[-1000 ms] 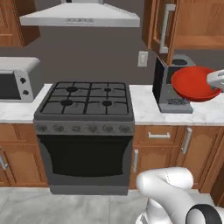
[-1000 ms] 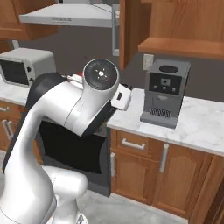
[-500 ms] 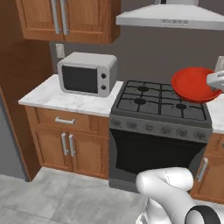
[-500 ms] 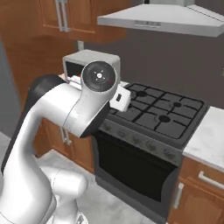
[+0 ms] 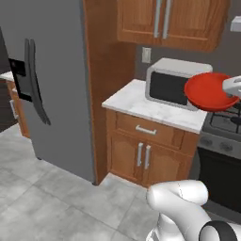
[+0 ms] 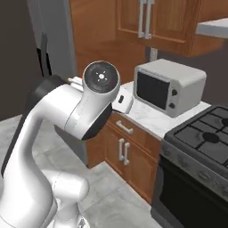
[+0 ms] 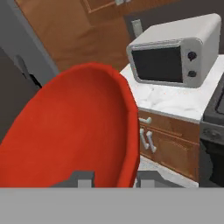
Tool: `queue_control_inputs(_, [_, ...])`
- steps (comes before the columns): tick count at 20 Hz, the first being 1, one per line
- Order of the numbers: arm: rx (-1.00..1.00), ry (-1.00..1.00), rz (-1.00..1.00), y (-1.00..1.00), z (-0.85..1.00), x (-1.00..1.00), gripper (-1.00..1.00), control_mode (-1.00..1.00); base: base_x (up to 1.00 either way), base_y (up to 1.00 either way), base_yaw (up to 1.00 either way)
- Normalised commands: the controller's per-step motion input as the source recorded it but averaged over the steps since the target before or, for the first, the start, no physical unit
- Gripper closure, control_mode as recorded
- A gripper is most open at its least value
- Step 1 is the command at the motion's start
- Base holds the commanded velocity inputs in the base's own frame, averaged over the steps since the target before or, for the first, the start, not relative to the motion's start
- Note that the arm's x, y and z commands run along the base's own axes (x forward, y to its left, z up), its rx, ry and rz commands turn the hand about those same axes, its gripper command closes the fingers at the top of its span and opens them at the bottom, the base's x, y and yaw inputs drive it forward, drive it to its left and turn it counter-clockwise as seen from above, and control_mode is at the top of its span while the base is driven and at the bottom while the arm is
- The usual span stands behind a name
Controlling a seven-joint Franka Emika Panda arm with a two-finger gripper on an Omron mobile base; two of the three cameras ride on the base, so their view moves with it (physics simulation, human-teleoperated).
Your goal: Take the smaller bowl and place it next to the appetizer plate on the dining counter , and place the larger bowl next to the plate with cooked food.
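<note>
The smaller bowl, glossy red, hangs in the air at the right of the left base view, in front of the microwave. My gripper holds it by the rim at the frame's right edge. In the hand view the smaller bowl looms large and tilted, its rim running down between my two fingertips, and my gripper is shut on that rim. The larger bowl, both plates and the dining counter are out of view.
A grey fridge stands at the left, beside a tall wooden panel. A white microwave sits on a marble worktop over wooden cabinets. The stove is at the right. Grey tiled floor lies open in front.
The whole picture has shifted: the camera swung left, so the stove slid off to the right and the fridge came into view. The red bowl stays in my grip.
</note>
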Motion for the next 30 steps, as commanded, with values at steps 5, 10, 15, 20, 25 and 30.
queue_control_inputs(5, [0.00, 0.00, 0.00, 0.00, 0.00, 0.00, 1.00, 1.00, 0.22, 1.00, 0.50])
queue_control_inputs(10, [0.00, 0.00, 0.00, 0.00, 0.00, 0.00, 1.00, 1.00, 0.45, 1.00, 0.46])
queue_control_inputs(15, [0.00, 0.00, 0.00, 0.00, 0.00, 0.00, 1.00, 1.00, 0.89, 0.99, 0.43])
queue_control_inputs(20, [0.00, 0.00, 0.00, 0.00, 0.00, 0.00, 1.00, 1.00, 1.00, 0.54, 0.49])
queue_control_inputs(25, [0.00, 0.00, 0.00, 0.00, 0.00, 0.00, 1.00, 1.00, 1.00, 0.15, 0.58])
queue_control_inputs(30, [0.00, 0.00, 0.00, 0.00, 0.00, 0.00, 1.00, 1.00, 1.00, 0.00, 0.62])
